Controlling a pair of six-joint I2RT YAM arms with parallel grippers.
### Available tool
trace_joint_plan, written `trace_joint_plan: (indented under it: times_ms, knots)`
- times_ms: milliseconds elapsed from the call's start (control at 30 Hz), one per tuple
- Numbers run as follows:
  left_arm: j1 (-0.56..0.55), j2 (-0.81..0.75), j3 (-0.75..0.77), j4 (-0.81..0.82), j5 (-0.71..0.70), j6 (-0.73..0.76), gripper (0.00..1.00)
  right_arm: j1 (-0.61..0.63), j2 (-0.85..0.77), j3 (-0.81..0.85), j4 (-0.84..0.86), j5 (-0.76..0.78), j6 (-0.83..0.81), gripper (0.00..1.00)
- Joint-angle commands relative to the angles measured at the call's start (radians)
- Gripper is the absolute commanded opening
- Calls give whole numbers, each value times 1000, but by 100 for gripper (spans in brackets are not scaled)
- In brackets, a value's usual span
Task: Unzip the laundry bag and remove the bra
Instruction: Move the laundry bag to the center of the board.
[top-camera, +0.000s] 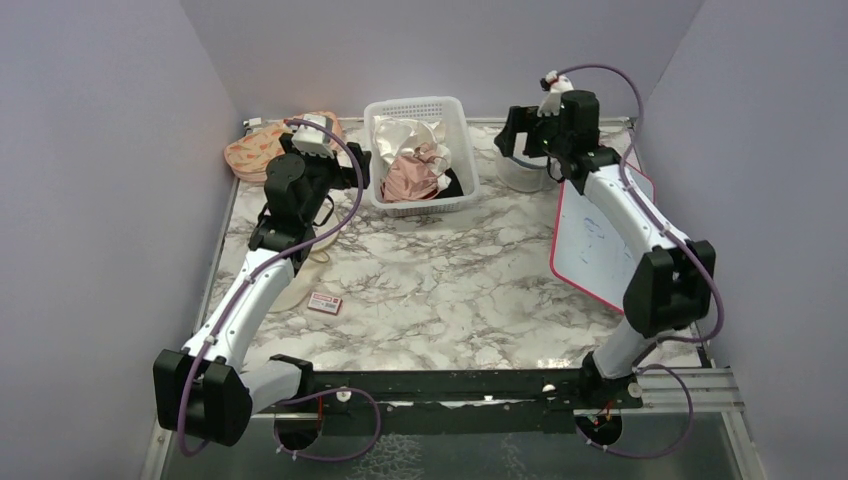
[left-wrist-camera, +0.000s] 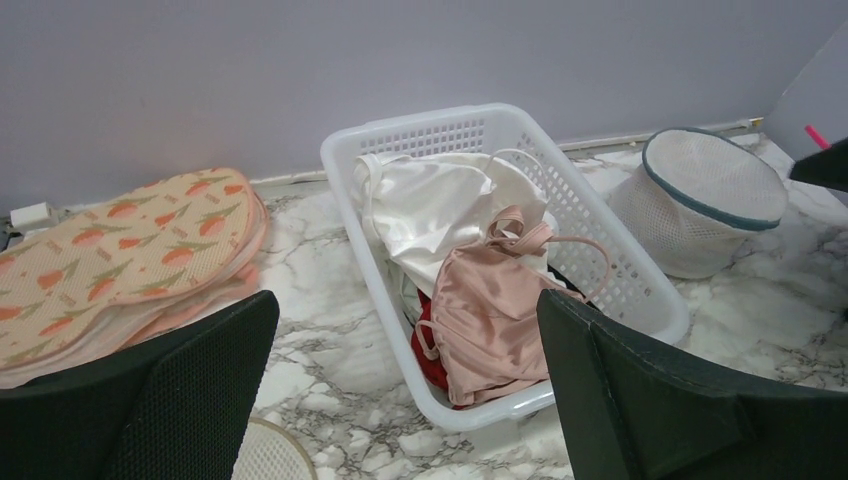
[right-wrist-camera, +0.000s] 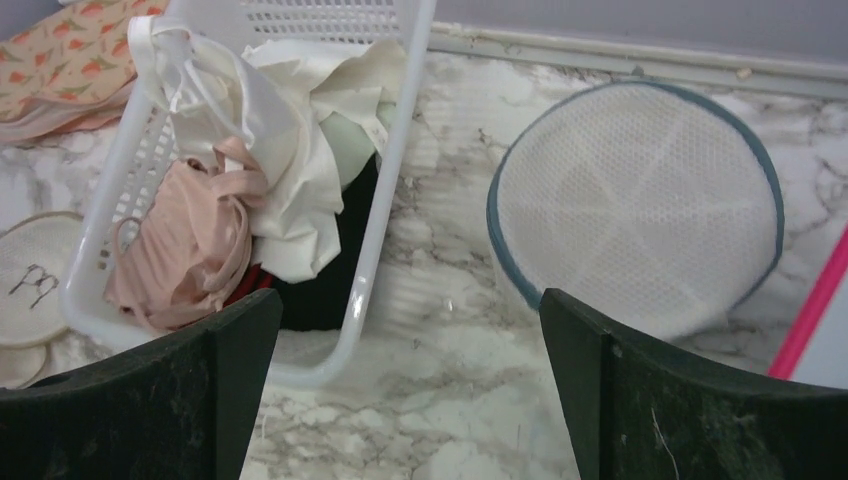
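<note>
1. Left pincer (left-wrist-camera: 410, 400) (fingers spread wide, nothing between them) hovers over the marble desk (top-camera: 450, 290). The white slotted basket (left-wrist-camera: 430, 125) lies directly ahead of it.
2. Right pincer (right-wrist-camera: 410, 390) (also spread wide and holding nothing) hangs above the far part of the desk. The laundry bag (right-wrist-camera: 635, 200) is just ahead of it, toward its right finger.
3. The laundry bag is a round white mesh drum that stands on the desk beside the basket, apart from both pincers. Its dark blue-grey zip rim runs unbroken around the visible top.
4. The bra cannot be made out through the mesh from any view.
5. The basket holds a cream-white satin cloth (left-wrist-camera: 440, 205) and, nearer the left pincer, a peach-pink satin cloth (left-wrist-camera: 495, 320) with something red and black beneath them.
6. Tulip-print pads (left-wrist-camera: 120, 250) lie stacked ahead and to the left of the left pincer.
7. A red-framed whiteboard (top-camera: 600, 240) lies under the right arm, behind its pincer.
8. A small red-and-white card (top-camera: 325, 302) sits on the desk behind the left pincer.
</note>
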Motion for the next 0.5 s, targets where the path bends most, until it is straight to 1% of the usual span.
trace_joint_plan:
  times_ms: [0, 133, 367, 467]
  knots:
    - [9, 8, -9, 75, 67, -1, 99, 53, 162, 196, -92, 130, -125, 99]
    - [9, 14, -7, 79, 70, 4, 99, 70, 326, 384, -202, 242, -193, 92]
    - [11, 21, -11, 85, 79, 6, 99, 109, 544, 573, -292, 458, -310, 85]
    - [12, 21, -13, 87, 76, 9, 99, 131, 616, 634, -326, 527, -345, 78]
